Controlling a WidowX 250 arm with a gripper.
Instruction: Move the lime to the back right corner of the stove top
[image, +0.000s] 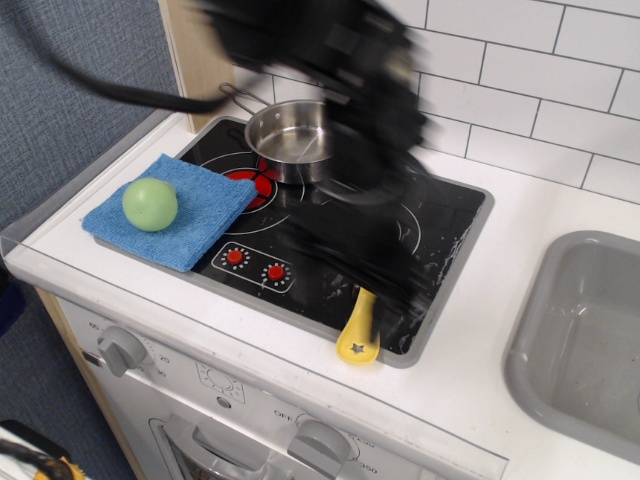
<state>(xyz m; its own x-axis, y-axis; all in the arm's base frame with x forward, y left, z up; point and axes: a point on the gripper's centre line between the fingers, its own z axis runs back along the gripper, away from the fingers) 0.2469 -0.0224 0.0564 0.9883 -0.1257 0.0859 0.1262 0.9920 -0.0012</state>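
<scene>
The lime (150, 204) sat on the blue cloth (190, 215) at the stove top's (440, 230) front left, not yet moved, and the blurry gripper (370, 270) was too smeared to tell if open.

gripper (365, 262) smeared by motion blur, jaws unreadable, sink (560, 350) cropped at right edge

My blurred arm (340, 130) hangs over the stove top (445, 225); the lime (150, 204) rests on a cloth (200, 215) at its front left corner.
</scene>
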